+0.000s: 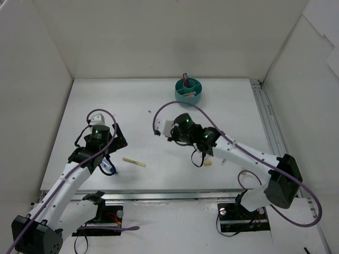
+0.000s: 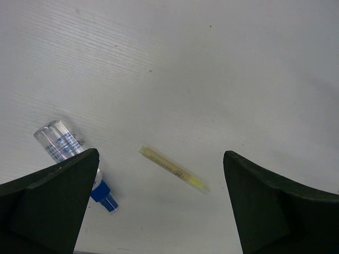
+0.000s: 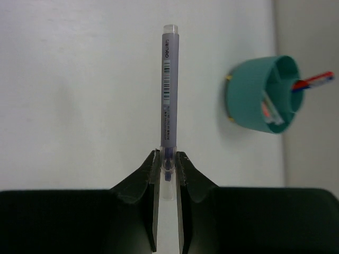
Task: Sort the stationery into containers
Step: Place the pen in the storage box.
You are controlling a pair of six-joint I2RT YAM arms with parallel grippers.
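Stationery is held by one arm only: a grey pen (image 3: 168, 90) is pinched near its rear end by the right gripper (image 3: 168, 159), whose jaws are closed tight on the barrel. The pen's long axis runs straight out ahead of the jaws, in line with the gripper, above the table (image 3: 79, 106). How far it is tilted cannot be told.

The cup (image 3: 254, 100) is not on that line. In the right wrist view it lies ahead and off to the right, well apart from the pen's tip, with a red pen (image 3: 312, 80) already stood in it. From above, the cup is seen near the far edge, beyond the right gripper, and the right arm is plainly the nearer of the two. It is judged that a swing to the right and a tipping of the pen toward upright will be called for before release. Otherwise the pen may be laid across the rim rather than dropped into a compartment.

The left gripper (image 2: 160, 153) is spread wide and nothing is held in it. A yellow pen (image 2: 172, 169) lies slantwise on the table between its fingers, and a blue-and-white pen (image 2: 63, 142) is partly hidden under one finger. An eraser (image 1: 207, 162) lies beside the right forearm.
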